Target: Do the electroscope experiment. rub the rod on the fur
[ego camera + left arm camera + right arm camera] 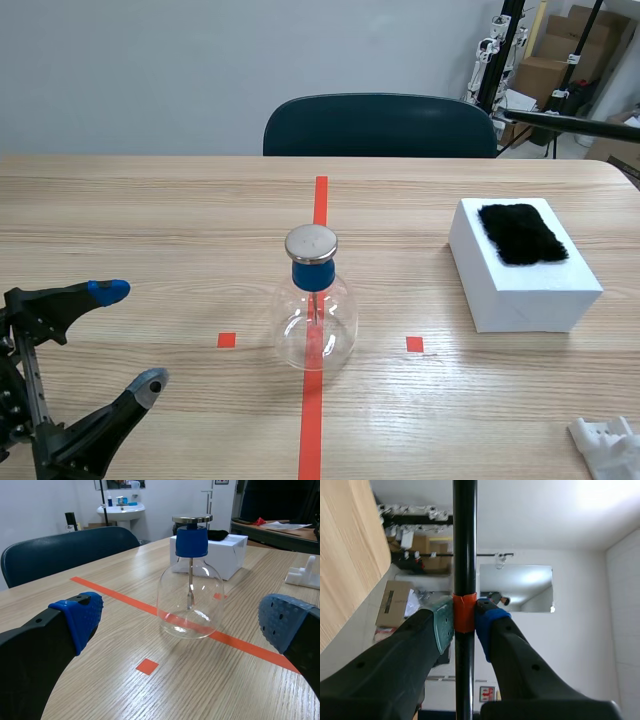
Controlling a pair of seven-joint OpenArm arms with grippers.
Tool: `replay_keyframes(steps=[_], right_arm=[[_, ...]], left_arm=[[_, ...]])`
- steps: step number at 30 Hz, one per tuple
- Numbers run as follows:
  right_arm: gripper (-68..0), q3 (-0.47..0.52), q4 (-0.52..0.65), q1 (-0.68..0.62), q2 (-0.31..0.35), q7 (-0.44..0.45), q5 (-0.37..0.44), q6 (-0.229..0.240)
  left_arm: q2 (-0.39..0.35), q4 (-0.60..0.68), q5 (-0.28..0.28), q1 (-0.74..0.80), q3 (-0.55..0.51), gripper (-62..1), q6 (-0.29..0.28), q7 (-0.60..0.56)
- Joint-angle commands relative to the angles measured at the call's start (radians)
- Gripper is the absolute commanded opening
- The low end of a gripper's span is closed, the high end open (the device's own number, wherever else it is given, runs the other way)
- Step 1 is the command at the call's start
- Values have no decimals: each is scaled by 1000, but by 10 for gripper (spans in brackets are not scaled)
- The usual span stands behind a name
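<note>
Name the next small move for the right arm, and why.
Probably bring the rod down toward the fur: the right gripper is shut on it at the orange band, but it hangs high, well apart from the fur atop the white block.

The rod (pixel 565 121) shows at the far right with its held end cut off by the edge; in the right wrist view both its ends run out of sight. The white stand (pixel 608 446) at the near right corner is cut off too. The table (pixel 150 220) hides the chair (pixel 380 125) below its backrest.
</note>
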Motion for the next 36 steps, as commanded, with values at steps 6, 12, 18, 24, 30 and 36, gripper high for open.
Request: replay_keyframes(steps=[6,12,18,24,30,36], right_arm=[[-671,49,89,-112,-132,127,-18,-100],[-671,58,98,-198,-218,211,-19,-149],[-671,100,98,-291,-287,360,-6,-149],[-671,120,98,-337,-329,462,22,-164],[-671,120,98,-336,-328,470,22,-164],[-671,120,98,-336,-328,477,22,-164]], left_arm=[[-6,11,-9,-3,-3,14,-1,-15],[-6,11,-9,-3,-3,14,-1,-15],[-6,11,-9,-3,-3,14,-1,-15],[-6,11,-9,-3,-3,14,-1,-15],[-6,11,-9,-3,-3,14,-1,-15],[-6,11,-9,-3,-3,14,-1,-15]])
